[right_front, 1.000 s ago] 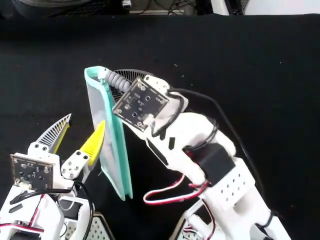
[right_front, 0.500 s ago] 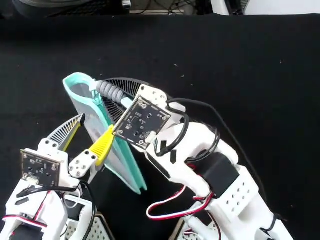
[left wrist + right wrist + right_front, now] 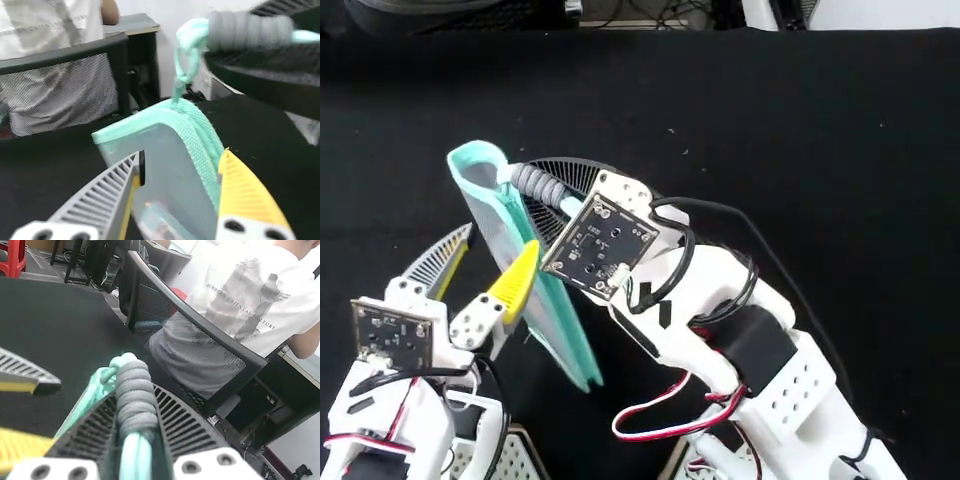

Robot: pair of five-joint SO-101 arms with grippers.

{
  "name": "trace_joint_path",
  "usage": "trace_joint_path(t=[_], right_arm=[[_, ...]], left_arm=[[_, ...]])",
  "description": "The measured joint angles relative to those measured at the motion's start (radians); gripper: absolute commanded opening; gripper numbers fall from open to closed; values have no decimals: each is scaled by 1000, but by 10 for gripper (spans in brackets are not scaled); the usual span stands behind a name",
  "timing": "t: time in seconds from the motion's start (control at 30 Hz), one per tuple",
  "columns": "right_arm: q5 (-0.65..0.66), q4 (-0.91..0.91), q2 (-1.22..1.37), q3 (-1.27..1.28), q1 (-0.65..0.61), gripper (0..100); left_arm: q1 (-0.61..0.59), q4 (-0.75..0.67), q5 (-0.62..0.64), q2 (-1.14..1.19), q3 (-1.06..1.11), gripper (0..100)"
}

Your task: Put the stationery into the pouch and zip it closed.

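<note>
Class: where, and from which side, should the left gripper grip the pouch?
Grip the pouch by its grey body beside the teal zipper edge, from the left arm's side: held up on edge, it sits between the left gripper's open fingers.

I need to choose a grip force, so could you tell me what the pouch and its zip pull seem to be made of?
Pouch: likely soft frosted plastic, matte, contents showing faintly through; mint edging looks woven, mesh texture visible. Zip pull: grey ribbed sleeve, perhaps rubber or wound cord.
</note>
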Motion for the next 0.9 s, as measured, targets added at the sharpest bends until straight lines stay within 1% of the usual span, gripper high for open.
trace_joint_path(t=[0.2,0.47,0.6,0.73,0.9], right_arm=[[0,0,-71,0,2,12],[0,0,-74,0,2,12],[0,0,-74,0,0,12],[0,0,-75,0,0,12],[0,0,-75,0,0,12]], left_arm=[[-48,-8,-2,0,2,253],[-49,-8,-2,0,-3,253],[-49,28,-2,0,-40,255],[11,72,-2,0,-84,255],[101,80,-2,0,-98,255]])
